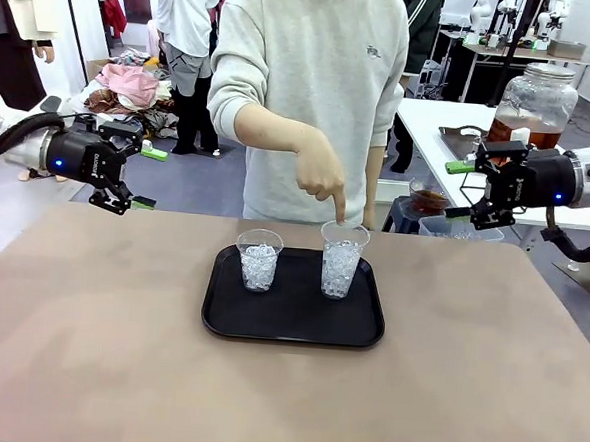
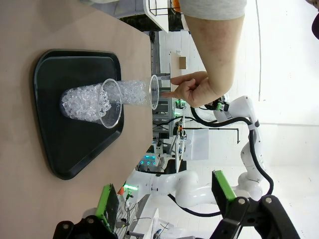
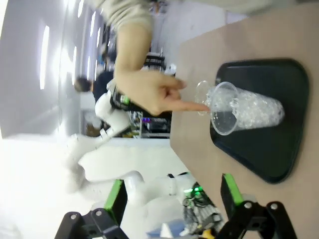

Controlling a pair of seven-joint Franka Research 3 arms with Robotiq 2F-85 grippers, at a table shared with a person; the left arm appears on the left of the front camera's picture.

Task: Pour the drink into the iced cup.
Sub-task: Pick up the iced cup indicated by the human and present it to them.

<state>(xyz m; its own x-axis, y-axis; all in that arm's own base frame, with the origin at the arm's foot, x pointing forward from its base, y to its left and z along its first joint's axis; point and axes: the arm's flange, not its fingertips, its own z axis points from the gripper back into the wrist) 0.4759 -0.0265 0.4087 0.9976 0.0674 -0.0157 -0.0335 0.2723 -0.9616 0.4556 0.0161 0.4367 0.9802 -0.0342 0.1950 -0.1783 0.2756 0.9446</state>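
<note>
Table (image 1: pixel 76 358): one, brown-topped, nearest me.
Tray (image 1: pixel 219 322): one, black, mid-table.
Iced cups: two, clear, upright on the tray, apart; left cup (image 1: pixel 259 262) shorter, right cup (image 1: pixel 342 259) taller.
Person's hand (image 1: pixel 321 173): one, index finger pointing down at the right cup's rim.
Left gripper (image 1: pixel 149 179): my jaws wide, empty, at the table's far left edge.
Right gripper (image 1: pixel 458 189): my jaws wide, empty, past the far right corner.
Drink (image 1: pixel 428 200): amber-brown, in one small clear vessel just beside my right gripper.
Jar (image 1: pixel 534 105): one, lidded glass, amber liquid inside, farther back.

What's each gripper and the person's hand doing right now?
Left gripper: open, empty.
Right gripper: open, empty.
Person's hand: pointing at one iced cup.
</note>
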